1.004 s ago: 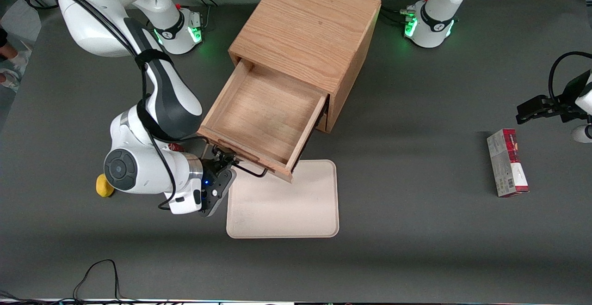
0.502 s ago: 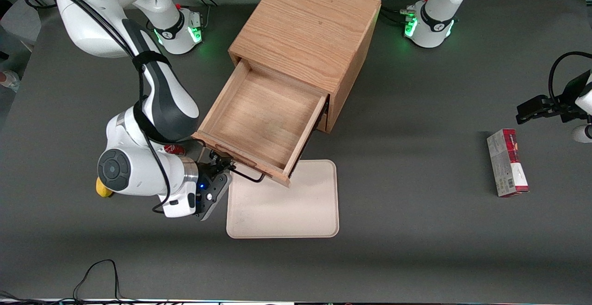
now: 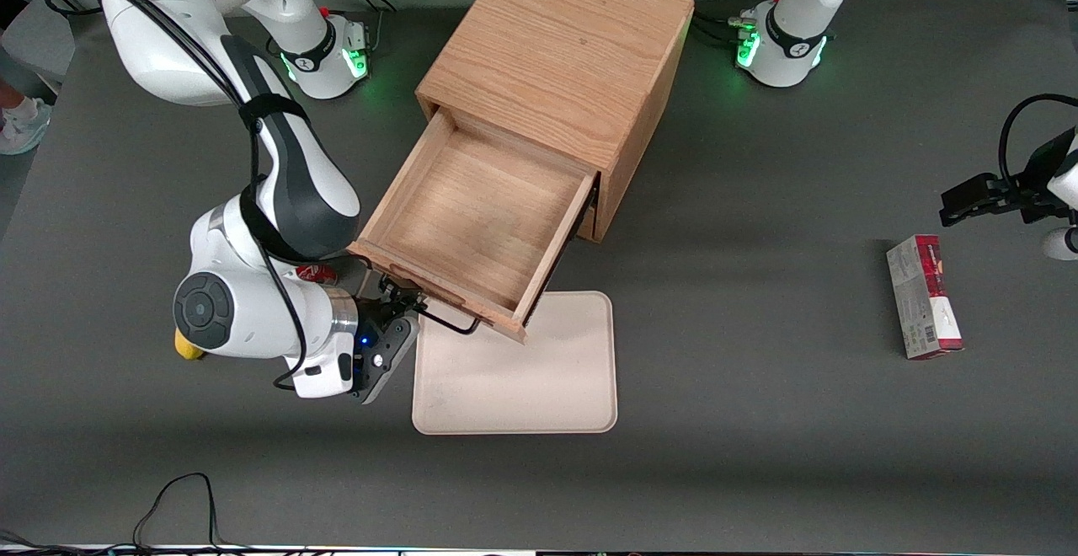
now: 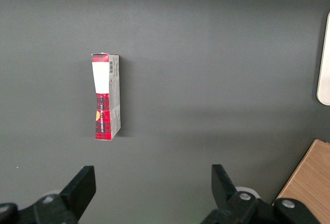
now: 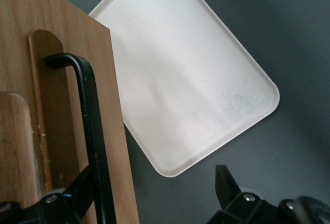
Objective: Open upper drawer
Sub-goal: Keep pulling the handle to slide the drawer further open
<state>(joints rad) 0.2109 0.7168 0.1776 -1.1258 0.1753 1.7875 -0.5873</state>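
The upper drawer (image 3: 480, 227) stands pulled well out of the cabinet (image 3: 560, 67), over the tray's (image 3: 539, 387) edge. I see my gripper (image 3: 402, 302) at its black handle (image 5: 90, 131), fingers (image 5: 229, 185) spread apart around the bar, not clamped.

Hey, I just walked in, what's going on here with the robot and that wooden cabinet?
The robot's right arm is working on the cabinet. Its claw is at the black handle of the upper drawer, and the wrist view shows its fingers open with the handle bar between them. The drawer is pulled well out and looks empty, its front hanging over a cream tray on the table. A red and white box lies toward the parked arm's end.
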